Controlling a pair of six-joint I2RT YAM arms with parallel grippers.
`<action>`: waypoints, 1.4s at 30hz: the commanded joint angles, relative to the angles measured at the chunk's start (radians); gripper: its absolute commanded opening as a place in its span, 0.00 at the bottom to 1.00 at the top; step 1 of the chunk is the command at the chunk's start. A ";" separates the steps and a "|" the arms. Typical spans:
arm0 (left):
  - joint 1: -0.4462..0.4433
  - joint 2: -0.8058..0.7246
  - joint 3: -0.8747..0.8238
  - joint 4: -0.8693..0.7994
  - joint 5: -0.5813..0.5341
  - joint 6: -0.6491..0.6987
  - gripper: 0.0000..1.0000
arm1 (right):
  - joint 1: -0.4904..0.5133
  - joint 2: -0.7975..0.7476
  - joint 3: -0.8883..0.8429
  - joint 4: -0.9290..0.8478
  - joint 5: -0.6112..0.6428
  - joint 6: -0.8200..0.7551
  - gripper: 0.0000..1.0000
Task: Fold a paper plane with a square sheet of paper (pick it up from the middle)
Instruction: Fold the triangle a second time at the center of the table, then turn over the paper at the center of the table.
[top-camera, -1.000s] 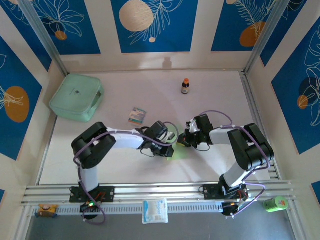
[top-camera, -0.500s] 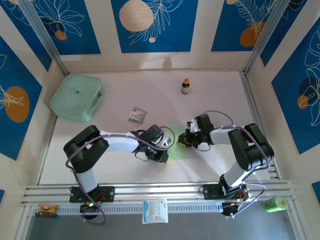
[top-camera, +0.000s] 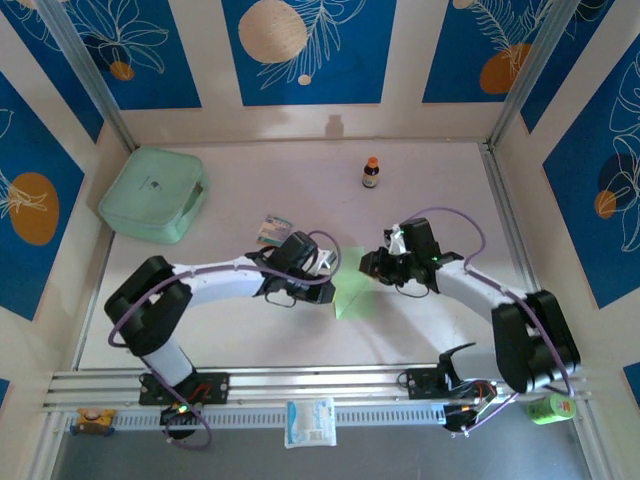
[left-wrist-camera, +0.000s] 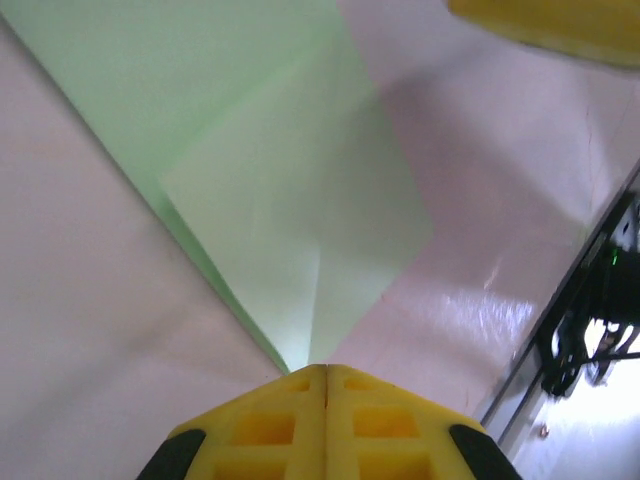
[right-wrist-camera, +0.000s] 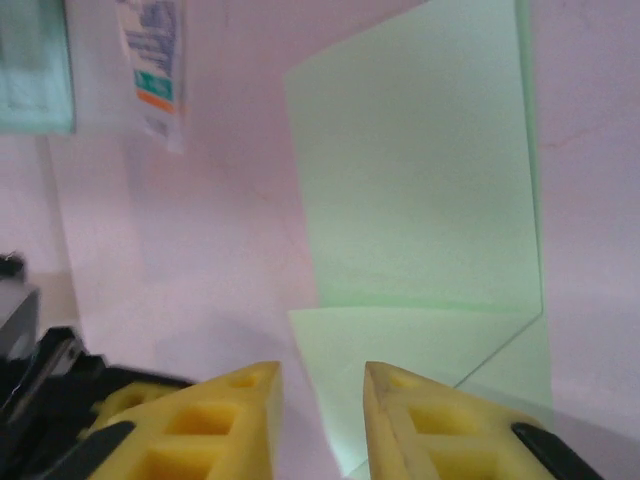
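The square sheet of paper (top-camera: 352, 290), pale lime-green and partly folded with a diagonal flap doubled over it, lay flat on the white tabletop (top-camera: 450, 190) between the 2 arms, near the middle. The left claw (left-wrist-camera: 325, 385) was closed, its yellow fingertips pressed together right where 1 pointed corner of the sheet ended; whether that corner was pinched could not be told. The right claw (right-wrist-camera: 320, 385) stood narrowly parted over the opposite edge, holding nothing, a folded strip of the sheet showing in its gap. Beyond the left arm's wrist lay a small striped packet (top-camera: 273, 230), close to the sheet. A small brown bottle (top-camera: 371, 172) with an orange cap stood upright farther back, well apart. A mint-green plastic box (top-camera: 153, 193) sat in the far-left corner of the tabletop.
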 joint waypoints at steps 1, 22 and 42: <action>0.021 0.068 0.092 0.027 0.035 0.005 0.06 | 0.009 -0.103 -0.058 -0.134 0.042 0.072 0.38; 0.050 0.319 0.179 -0.010 0.084 0.089 0.04 | 0.148 -0.163 -0.137 -0.242 0.122 0.264 0.40; 0.050 0.290 0.148 0.029 0.120 0.042 0.03 | 0.210 -0.368 -0.019 -0.557 0.314 0.531 0.42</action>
